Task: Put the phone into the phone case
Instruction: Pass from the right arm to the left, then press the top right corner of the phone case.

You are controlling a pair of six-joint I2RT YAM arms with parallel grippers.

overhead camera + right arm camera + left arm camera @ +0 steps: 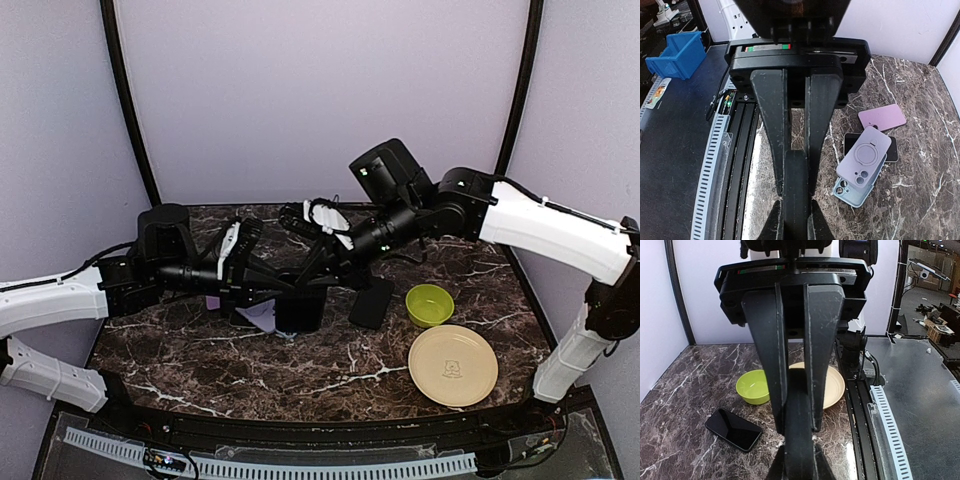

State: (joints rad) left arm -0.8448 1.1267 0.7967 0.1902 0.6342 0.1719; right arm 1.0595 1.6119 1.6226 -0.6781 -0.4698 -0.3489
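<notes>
The dark marble table [200, 360] sits by pale purple walls. The left fingers [812, 405] and the right fingers [781, 160] both pinch one thin black thing [300, 312], held up on its edge. The phone [372, 303] lies flat just beside it, near the green bowl [429, 304].

Phone [372, 303], bowl [430, 304], plate [453, 365] block right front; table [200, 365] front-left open for passage.
</notes>
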